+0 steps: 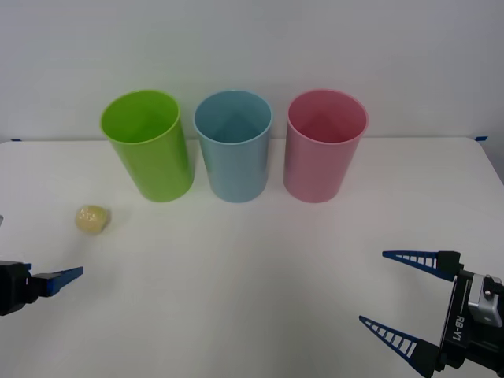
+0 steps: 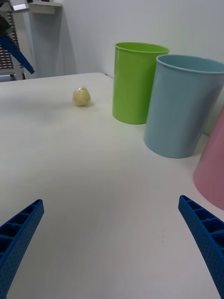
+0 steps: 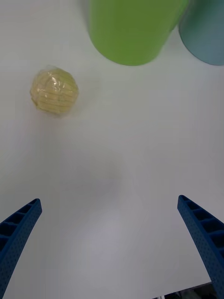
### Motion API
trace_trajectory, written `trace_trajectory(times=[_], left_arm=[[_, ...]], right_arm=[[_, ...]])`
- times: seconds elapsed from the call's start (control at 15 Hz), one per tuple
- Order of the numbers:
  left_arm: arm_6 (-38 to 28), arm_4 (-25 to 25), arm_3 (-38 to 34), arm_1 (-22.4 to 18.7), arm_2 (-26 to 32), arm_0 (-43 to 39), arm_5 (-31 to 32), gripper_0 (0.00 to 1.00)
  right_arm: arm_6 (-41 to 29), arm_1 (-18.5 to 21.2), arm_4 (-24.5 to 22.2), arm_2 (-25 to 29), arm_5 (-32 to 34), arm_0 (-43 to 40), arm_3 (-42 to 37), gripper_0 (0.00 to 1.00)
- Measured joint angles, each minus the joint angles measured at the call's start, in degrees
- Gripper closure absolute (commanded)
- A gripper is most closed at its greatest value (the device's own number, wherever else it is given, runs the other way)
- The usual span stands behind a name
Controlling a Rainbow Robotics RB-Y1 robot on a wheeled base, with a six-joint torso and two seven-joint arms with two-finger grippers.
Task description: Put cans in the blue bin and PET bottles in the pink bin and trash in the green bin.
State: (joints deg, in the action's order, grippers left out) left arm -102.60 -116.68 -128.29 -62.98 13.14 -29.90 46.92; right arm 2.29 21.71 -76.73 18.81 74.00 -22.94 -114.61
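Three bins stand in a row at the back of the white table: the green bin [image 1: 148,146] [image 2: 136,81] [image 3: 133,28], the blue bin [image 1: 234,146] [image 2: 184,105] [image 3: 205,32] in the middle and the pink bin [image 1: 324,146] [image 2: 212,173]. The trash [image 1: 92,219] [image 2: 81,96] [image 3: 54,90], a small wrinkly yellow-beige ball, lies on the table left of and nearer than the green bin. My left gripper [image 1: 47,282] [image 3: 108,201] is open, well above the table and still some way from the ball. My right gripper [image 1: 374,287] [image 2: 110,201] hangs open at the front right. Cans and PET bottles are out of view.
The white table [image 1: 252,268] ends at a pale wall just behind the bins. Small blue tape marks [image 1: 481,138] sit at its back corners. A shelf unit [image 2: 42,4] stands beyond the table's left side.
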Motion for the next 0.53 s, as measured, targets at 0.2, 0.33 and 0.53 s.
trace_trajectory(times=[0.2,0.33,0.53], left_arm=[[-0.23,0.35,4.52,-2.88,-3.5,6.14,0.06,0.0],[-0.27,0.0,8.12,-3.63,-7.75,12.22,0.98,0.0],[-0.32,-0.57,13.57,-3.56,-13.04,20.03,3.05,0.0]], right_arm=[[0.0,0.0,0.0,0.0,0.0,0.0,0.0,0.0],[0.0,0.0,0.0,0.0,0.0,0.0,0.0,0.0],[0.0,0.0,0.0,0.0,0.0,0.0,0.0,0.0]])
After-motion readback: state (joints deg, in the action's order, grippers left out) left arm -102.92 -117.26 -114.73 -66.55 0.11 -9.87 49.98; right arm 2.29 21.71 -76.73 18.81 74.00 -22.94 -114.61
